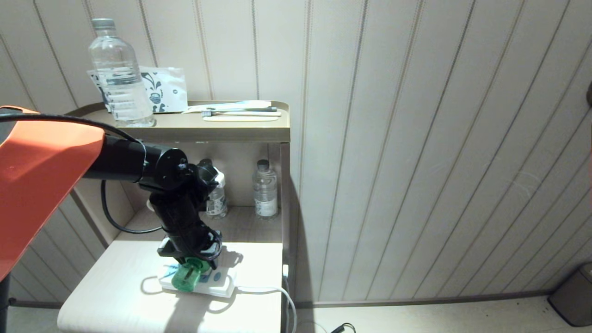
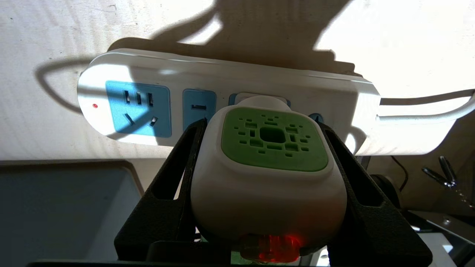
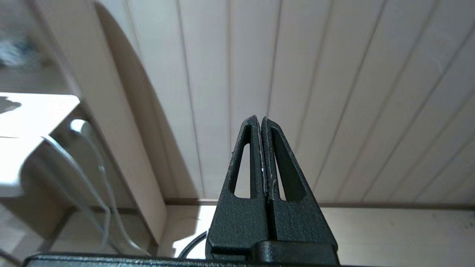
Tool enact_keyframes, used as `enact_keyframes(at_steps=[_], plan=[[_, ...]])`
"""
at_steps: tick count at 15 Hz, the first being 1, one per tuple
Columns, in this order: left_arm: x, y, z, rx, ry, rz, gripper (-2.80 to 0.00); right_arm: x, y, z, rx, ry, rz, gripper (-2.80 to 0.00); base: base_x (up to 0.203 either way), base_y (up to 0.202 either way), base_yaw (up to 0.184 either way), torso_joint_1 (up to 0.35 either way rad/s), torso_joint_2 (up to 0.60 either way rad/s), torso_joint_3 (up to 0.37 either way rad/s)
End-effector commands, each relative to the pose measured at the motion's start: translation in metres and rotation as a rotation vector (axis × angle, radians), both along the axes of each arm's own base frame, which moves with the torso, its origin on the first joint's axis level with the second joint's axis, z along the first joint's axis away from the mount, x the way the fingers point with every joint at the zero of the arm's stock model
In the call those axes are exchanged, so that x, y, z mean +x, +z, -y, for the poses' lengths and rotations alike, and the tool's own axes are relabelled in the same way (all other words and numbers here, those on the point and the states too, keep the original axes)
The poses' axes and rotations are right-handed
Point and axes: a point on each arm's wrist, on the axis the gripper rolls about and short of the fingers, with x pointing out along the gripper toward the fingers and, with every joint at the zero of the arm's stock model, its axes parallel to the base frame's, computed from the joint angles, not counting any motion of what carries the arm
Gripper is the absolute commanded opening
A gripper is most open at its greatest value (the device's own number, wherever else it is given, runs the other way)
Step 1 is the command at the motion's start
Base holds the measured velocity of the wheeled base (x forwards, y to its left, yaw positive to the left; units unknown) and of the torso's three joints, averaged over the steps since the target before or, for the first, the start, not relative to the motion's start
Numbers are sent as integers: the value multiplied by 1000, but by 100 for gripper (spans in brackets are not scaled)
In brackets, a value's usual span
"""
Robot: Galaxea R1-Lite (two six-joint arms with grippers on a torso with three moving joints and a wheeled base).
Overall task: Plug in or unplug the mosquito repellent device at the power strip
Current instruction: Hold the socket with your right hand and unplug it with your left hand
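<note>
The power strip (image 2: 230, 85) is white with blue socket panels and 1 red light. The mosquito repellent device (image 2: 269, 174) is white with a green perforated face, held between black fingers (image 2: 178, 178).

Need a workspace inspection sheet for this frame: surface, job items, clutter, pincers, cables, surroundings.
Surface: pale lower tabletop of a bedside stand, partly shadowed.
Job's things: mosquito repellent device sits at the power strip, red light lit on its body; strip lies flat on the tabletop.
Clutter: water bottle, patterned packet and toothbrushes on the top shelf; two small bottles in the niche.
Pincers: left pincer closed on the device's sides; right pincer shut, empty, facing the wall.
Cables: white strip cord runs off the table edge.
Surroundings: panelled wall, bin on the floor.
</note>
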Motion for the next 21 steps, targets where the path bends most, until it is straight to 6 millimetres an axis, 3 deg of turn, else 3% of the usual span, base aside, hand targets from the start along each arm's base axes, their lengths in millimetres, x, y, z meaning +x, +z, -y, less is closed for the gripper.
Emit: enact_keyframes(at_steps=[1,3,5,9,13,16,21], plan=[[-1,2,0,0,0,0,-280,1,35,-1,0,19,-22,-280,0,0,0,0,0,0],[1,2,1,-7,0,17,-280,14,73,-2,-4,59,-69,-280,0,0,0,0,0,0],[0,1,4,-9,-8,18,-280,36,99,-3,-20,90,-134,-280,0,0,0,0,0,0],[3,0,6,-12,-11,28,-280,89,133,-4,-51,200,-247,-280,0,0,0,0,0,0],[2,0,11,-12,-23,28,-280,135,155,-29,-40,438,-333,-280,0,0,0,0,0,0],[-3,-1,23,-14,-37,27,-280,159,151,-79,-72,594,-443,-280,0,0,0,0,0,0],[-10,2,38,-21,-54,36,-280,206,98,-173,-211,607,-653,-280,0,0,0,0,0,0]])
